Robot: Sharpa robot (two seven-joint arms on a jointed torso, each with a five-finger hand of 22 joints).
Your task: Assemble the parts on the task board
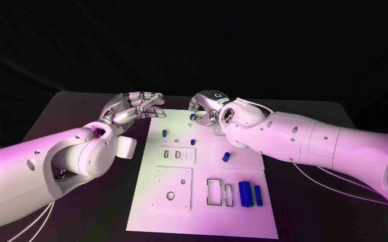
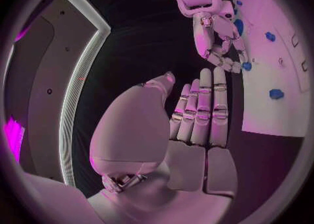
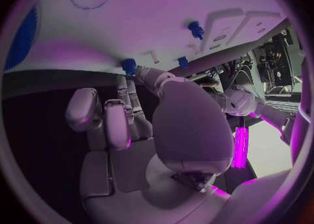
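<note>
The white task board (image 1: 206, 208) lies in the middle of the black table. My right hand (image 1: 212, 107) is over its far edge, and its fingertips are open around a small blue part (image 1: 192, 116) that sits right at the board; the same part (image 2: 246, 66) (image 3: 129, 66) shows at those fingertips in both wrist views. My left hand (image 1: 135, 105) hovers by the board's far left corner with its fingers (image 2: 204, 110) stretched side by side and nothing in them. More blue parts are on the board: a peg (image 1: 164, 133), another peg (image 1: 192, 140) and a short piece (image 1: 227, 156).
Two longer blue parts (image 1: 245, 193) (image 1: 258, 195) lie near the board's right edge beside rectangular cut-outs (image 1: 214, 191). A plate with slots (image 1: 178, 154) and one with round holes (image 1: 176, 189) sit on the board's left half. Black table surrounds the board.
</note>
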